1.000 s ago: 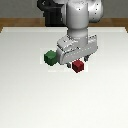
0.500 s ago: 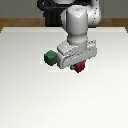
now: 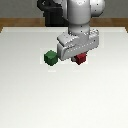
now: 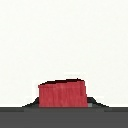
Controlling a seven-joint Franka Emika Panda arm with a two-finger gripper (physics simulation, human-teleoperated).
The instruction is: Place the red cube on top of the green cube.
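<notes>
Two cubes mid-table, pincer (image 3: 80, 56) over red cube (image 3: 80, 59), grip unclear, green cube (image 3: 50, 58) beside.

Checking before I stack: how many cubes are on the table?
2. The green cube sits on the table; the red cube is to the exterior view's right, partly hidden under the gripper.

Tabletop (image 3: 30, 95) lies open from 3 through 9 o'clock of the cubes. Green cube (image 3: 50, 58) stands apart at 9 o'clock of the red cube (image 3: 80, 60). End effector (image 3: 79, 56) and arm block approach from 12 o'clock.
</notes>
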